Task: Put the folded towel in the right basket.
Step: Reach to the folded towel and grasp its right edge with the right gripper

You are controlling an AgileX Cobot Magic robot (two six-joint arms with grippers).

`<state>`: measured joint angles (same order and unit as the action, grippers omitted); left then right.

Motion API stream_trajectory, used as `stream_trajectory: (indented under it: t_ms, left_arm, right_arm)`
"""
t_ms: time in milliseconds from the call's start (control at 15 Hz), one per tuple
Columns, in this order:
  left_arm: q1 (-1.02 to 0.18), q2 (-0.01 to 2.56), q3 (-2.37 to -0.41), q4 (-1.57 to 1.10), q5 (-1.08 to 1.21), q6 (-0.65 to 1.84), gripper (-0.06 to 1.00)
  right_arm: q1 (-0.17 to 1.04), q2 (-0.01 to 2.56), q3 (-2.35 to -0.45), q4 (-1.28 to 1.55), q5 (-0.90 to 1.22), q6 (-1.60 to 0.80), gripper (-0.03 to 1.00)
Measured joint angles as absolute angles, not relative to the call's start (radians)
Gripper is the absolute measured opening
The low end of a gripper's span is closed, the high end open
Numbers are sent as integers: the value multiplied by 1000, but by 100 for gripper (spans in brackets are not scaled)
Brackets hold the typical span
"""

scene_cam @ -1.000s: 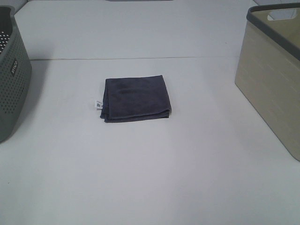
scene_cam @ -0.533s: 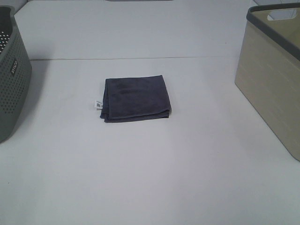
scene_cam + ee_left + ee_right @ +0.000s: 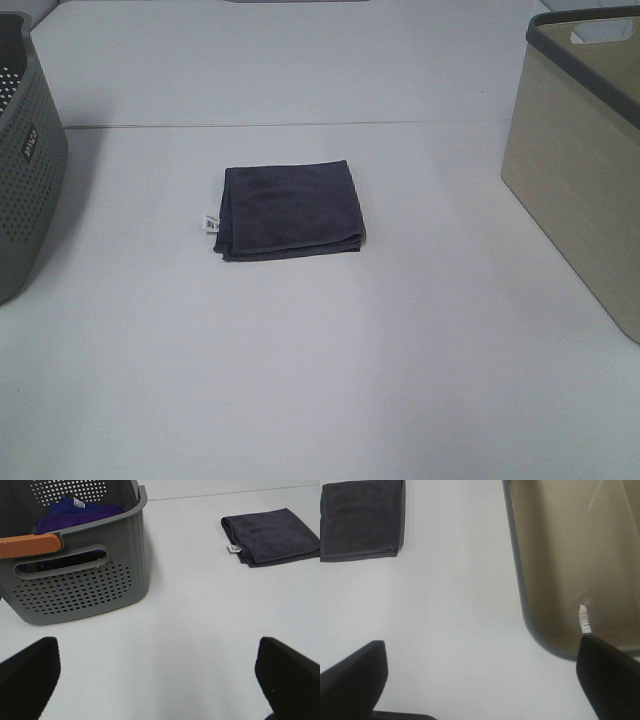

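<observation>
As we read the high view from left to right, we meet first the grey perforated basket (image 3: 25, 170), cut off by the left edge of the frame. From the left wrist camera we see a purple cloth (image 3: 80, 512) lying inside it and an orange handle (image 3: 30, 545) at its rim. The left gripper (image 3: 160, 677) hovers above the white table (image 3: 320, 380) with its two dark fingers (image 3: 30, 672) spread wide and nothing between them.

Near the centre of the high view, slightly left of the middle, the folded towel (image 3: 291, 210) lies flat on the table. It is dark grey, with a small white tag (image 3: 211, 224) at its left edge, and it sits well apart from both baskets.

At the right edge of the frame stands the beige basket (image 3: 580, 180) with a dark grey rim. The right wrist camera looks down into it, and we see only a small white label (image 3: 583, 618) on its inner surface. The right gripper (image 3: 480, 680) is likewise spread wide, holding nothing, above the table beside that basket.
</observation>
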<state>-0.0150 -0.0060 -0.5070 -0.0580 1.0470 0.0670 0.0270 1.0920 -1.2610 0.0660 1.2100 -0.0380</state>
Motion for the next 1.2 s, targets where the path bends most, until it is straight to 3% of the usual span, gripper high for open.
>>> stream_trajectory:
  t_ms: [333,600,1200]
  left_arm:
    - [-15,-6,-507,-59,1047,67,99]
    - [-15,-6,-507,-61,1047,67,99]
    - [-15,-6,-507,-61,1047,67,99]
  right_arm:
    - [34,1353,-1363,230,1167,-45,98]
    - [216,1651,-1392,423,957,-97,98]
    - [248,2231,-1840,532,949,-123,98]
